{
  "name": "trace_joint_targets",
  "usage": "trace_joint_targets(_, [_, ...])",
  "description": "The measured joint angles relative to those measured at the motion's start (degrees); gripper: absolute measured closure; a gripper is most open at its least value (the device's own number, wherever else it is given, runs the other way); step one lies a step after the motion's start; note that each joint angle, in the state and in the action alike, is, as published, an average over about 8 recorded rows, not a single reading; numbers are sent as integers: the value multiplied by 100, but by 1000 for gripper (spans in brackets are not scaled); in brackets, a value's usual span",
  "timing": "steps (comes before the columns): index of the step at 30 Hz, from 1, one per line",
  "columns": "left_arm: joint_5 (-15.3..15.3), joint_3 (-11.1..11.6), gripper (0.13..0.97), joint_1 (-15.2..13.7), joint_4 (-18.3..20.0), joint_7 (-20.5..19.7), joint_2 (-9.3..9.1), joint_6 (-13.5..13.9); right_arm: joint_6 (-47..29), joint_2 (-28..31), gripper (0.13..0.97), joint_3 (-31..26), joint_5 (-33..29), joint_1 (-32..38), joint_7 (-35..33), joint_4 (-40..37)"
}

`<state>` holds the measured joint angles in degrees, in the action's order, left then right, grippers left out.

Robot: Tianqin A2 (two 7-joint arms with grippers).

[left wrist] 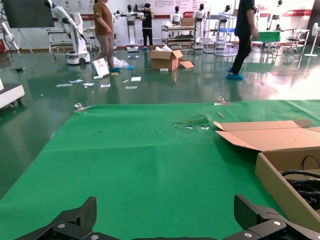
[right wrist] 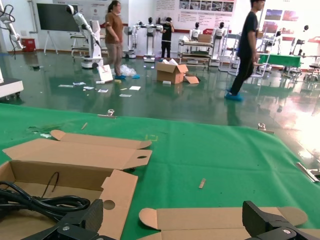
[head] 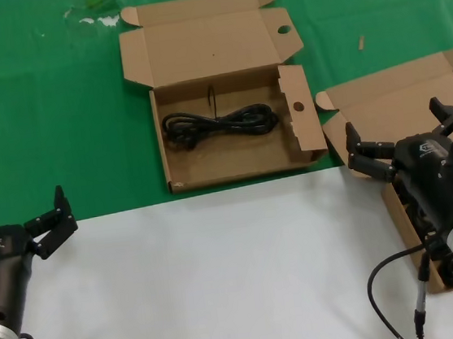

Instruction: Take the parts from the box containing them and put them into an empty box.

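At the right edge of the head view the right end effector (head: 403,143) hangs with fingers spread wide and nothing in them, over the source box (head: 383,107) whose plain lid lies open behind it. The punched-hole box (head: 238,127) sits upper centre on the green tabletop (head: 40,117), one cable bundle (head: 217,125) inside. The left end effector (head: 51,225), lower left, is spread and empty

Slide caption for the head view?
Right gripper open above plain-lidded box; one cable bundle in punched-hole box.
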<state>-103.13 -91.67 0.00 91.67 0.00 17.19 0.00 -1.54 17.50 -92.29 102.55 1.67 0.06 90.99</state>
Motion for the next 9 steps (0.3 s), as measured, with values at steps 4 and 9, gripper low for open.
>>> trace_joint_targets(4, [0,0,132,0,0,0,0,0,0,0,129,0,0,0,0,0])
trace_joint_targets(9, [0,0,132,0,0,0,0,0,0,0,129,0,0,0,0,0])
